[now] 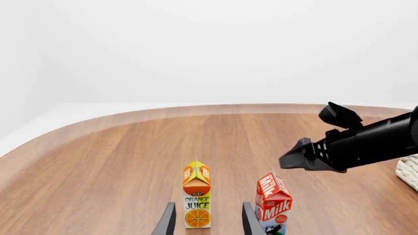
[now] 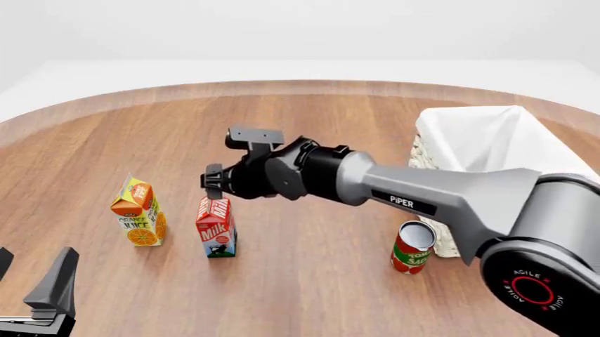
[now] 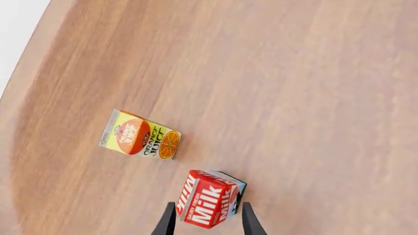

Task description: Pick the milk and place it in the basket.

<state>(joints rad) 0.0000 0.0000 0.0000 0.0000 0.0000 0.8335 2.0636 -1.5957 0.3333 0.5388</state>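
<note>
The milk (image 2: 216,226), a red gable-top carton, stands upright on the wooden table to the right of the orange juice carton (image 2: 139,214). My right gripper (image 2: 218,187) hovers just above the milk's top, jaws open. In the right wrist view the milk (image 3: 209,198) sits between the open fingers (image 3: 249,219), apart from them. The white wicker basket (image 2: 497,140) stands at the right. My left gripper (image 2: 33,272) is open and empty at the near left edge; its wrist view shows the milk (image 1: 273,201) and the right gripper (image 1: 306,157) above it.
A red-green can (image 2: 412,247) stands in front of the basket's near corner. The juice carton (image 1: 197,199) is in line with the left gripper's open fingers. A basket corner (image 1: 408,171) shows at the left wrist view's edge.
</note>
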